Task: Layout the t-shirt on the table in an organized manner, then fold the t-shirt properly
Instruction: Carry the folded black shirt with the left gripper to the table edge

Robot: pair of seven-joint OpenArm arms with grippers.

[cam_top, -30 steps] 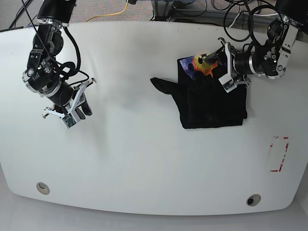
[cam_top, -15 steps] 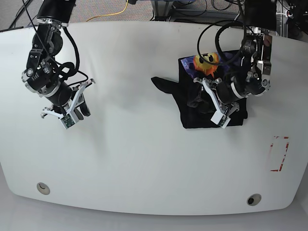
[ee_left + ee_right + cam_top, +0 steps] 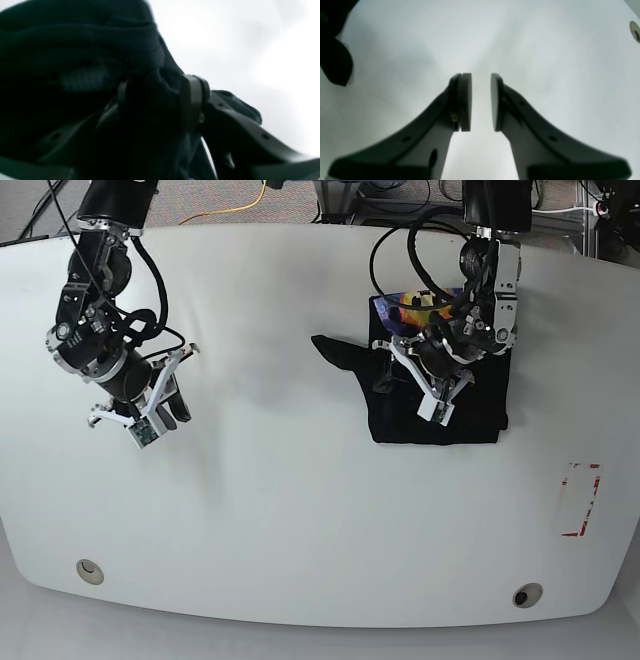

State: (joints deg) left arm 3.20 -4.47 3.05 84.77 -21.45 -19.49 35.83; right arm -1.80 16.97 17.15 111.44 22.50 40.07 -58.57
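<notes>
White table (image 3: 300,510) bears t-shirt (image 3: 470,415), sleeve pointing left.

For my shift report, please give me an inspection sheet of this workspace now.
Surface: white table, glossy; red rectangle mark; two round metal fittings.
Job's things: black t-shirt bunched near the far side, colourful print showing.
Clutter: nothing seen.
Grippers: left gripper part open at the t-shirt cloth; right gripper slightly open, holding nothing, above bare table.
Cables: black cables on the arms; yellow cable behind the table.
Surroundings: floor, equipment frames behind.
</notes>
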